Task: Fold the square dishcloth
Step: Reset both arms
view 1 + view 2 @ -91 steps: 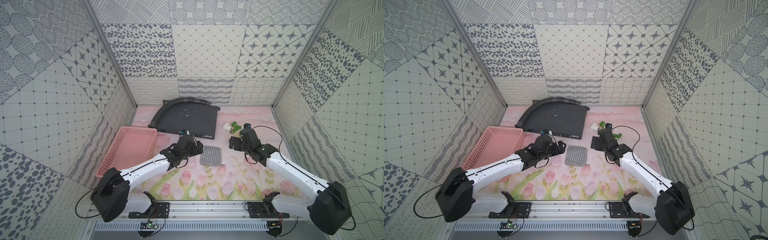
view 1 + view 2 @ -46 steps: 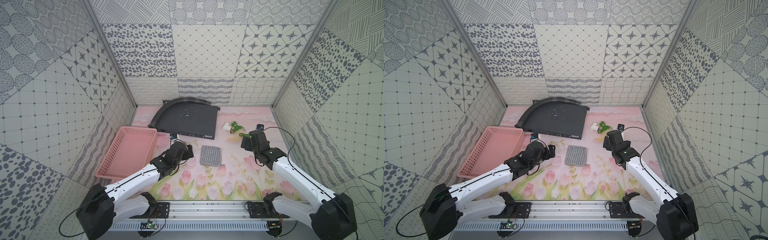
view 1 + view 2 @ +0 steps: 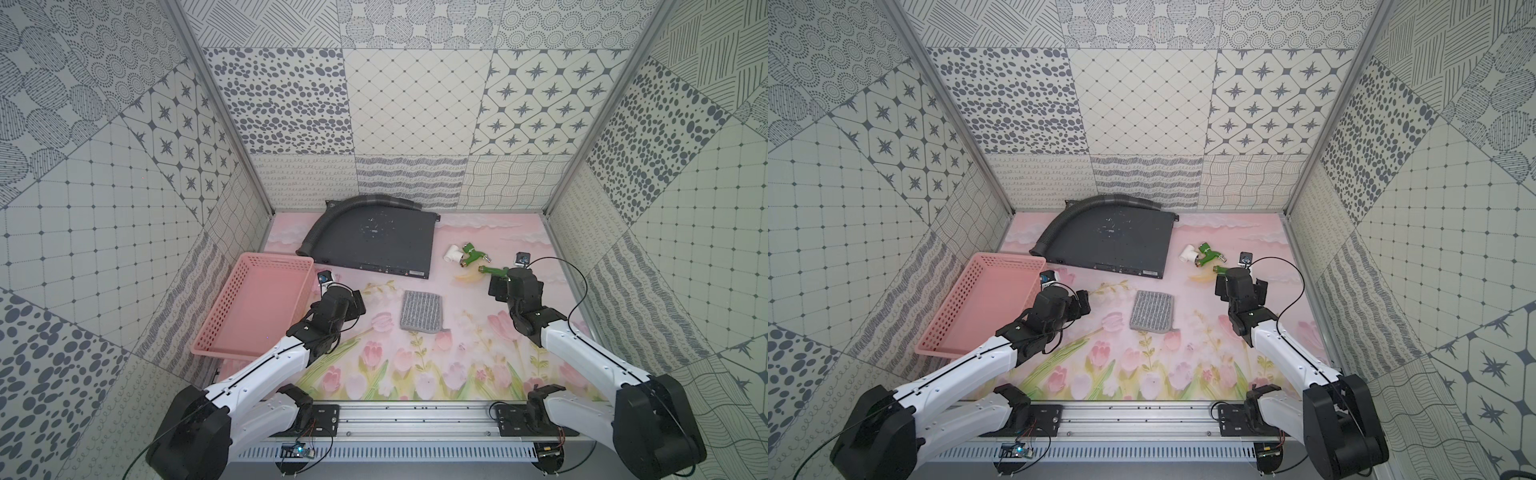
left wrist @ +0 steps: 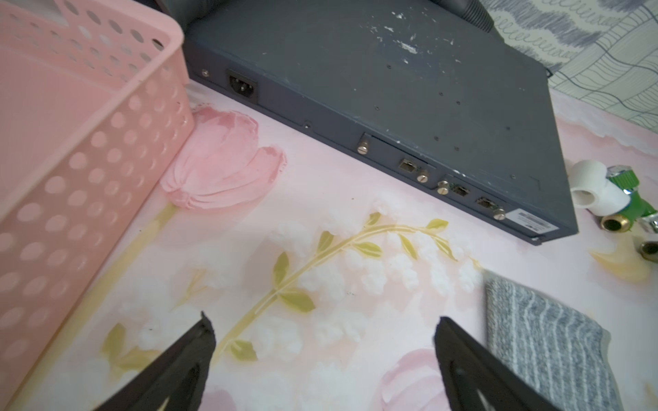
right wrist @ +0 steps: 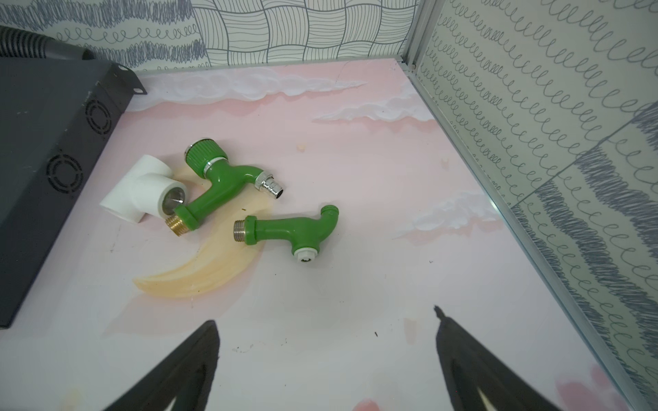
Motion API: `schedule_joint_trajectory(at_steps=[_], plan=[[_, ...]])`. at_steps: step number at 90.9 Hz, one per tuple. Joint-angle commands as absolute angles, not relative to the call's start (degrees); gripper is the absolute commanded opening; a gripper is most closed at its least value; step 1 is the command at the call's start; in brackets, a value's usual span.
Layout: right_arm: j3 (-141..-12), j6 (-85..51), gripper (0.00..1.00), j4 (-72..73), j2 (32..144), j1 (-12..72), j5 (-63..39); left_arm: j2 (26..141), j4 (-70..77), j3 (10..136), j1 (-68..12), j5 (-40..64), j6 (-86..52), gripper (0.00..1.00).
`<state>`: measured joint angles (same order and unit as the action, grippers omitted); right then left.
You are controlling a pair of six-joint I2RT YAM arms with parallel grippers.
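While both jaws gape wide and empty, the cloth lies between them, seemingly folded once; next needs only retreat.

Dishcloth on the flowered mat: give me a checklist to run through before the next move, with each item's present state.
1. Left gripper open and empty: ok.
2. Right gripper open and empty: ok.
3. The square dishcloth lies flat on the mat, touching neither gripper: ok.
4. It lies apart from the metal box, pink basket and green taps: ok.
5. Fold done with edges aligned: cannot tell; a lower layer peeks out at one corner.
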<state>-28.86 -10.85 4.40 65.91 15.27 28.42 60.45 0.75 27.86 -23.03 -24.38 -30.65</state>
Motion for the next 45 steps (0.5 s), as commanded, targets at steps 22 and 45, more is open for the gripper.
schedule_joint_trajectory(at_steps=[22, 45], plan=[[-21.9, -8.0, 0.97, 29.9, 72.4, 7.6, 20.5, 60.1, 11.9, 25.5, -14.2, -14.0, -22.9, 0.99], [-19.5, -7.6, 0.97, 44.0, 77.4, 2.3, 12.6, 62.0, 16.3, 25.6, -10.3, -8.6, -17.4, 0.99]])
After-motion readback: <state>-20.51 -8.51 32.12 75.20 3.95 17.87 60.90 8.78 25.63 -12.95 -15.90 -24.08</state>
